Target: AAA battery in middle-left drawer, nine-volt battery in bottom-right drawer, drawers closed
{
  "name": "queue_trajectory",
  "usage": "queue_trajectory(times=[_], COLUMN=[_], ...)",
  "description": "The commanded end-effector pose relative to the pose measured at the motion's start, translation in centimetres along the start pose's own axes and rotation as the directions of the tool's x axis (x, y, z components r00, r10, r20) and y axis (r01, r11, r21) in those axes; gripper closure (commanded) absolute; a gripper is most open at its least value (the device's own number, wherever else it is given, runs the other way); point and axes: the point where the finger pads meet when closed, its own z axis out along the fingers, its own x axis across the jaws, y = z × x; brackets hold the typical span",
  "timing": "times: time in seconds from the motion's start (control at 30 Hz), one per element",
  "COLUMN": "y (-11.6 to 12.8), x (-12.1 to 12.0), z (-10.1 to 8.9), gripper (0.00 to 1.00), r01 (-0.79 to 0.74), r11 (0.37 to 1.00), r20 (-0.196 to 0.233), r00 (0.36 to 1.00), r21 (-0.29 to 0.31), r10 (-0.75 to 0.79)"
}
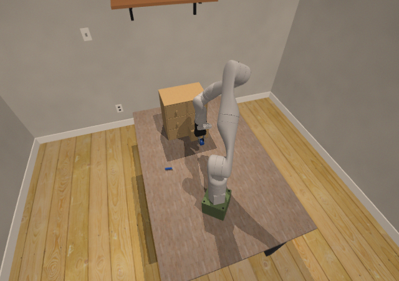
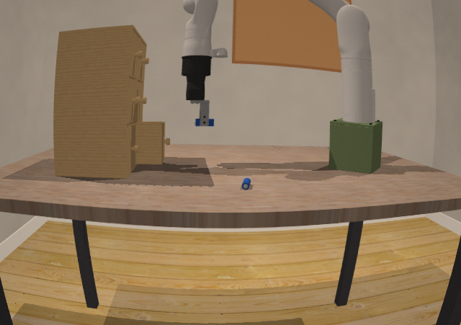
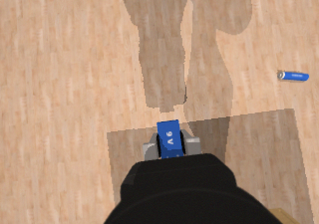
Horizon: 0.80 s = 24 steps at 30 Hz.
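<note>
My gripper [image 2: 204,122] points straight down and is shut on the blue nine-volt battery [image 3: 168,138], marked "9 V", holding it well above the table. It also shows in the top view [image 1: 202,141]. The wooden chest [image 2: 97,101] stands to the left of the gripper. One bottom-row drawer [image 2: 150,143] is pulled partly out; the other drawers look pushed in. The gripper hangs a short way in front of that open drawer, not over it. The blue AAA battery [image 2: 245,184] lies on the table near the front edge. It also shows in the wrist view [image 3: 293,76].
The arm's green base [image 2: 355,145] stands on the table at the right. The table's front edge [image 2: 230,210] runs close to the AAA battery. An orange shelf [image 1: 163,0] hangs on the wall, far above.
</note>
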Motion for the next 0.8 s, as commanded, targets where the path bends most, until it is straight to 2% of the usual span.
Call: queue_trajectory(times=[0.0, 0.27, 0.57, 0.77], y=[0.1, 0.1, 0.0, 0.0], x=[0.0, 0.0, 0.1, 0.1], z=[-0.1, -0.4, -2.8, -3.0], gripper=[0.49, 0.49, 0.49, 0.49], r01=[-0.001, -0.001, -0.001, -0.001], r11=[1.0, 1.0, 1.0, 1.0], r20=[0.001, 0.001, 0.0, 0.0], r00=[1.0, 1.0, 1.0, 1.0], r21=[-0.002, -0.001, 0.0, 0.0], r10=[0.001, 0.001, 0.001, 0.001])
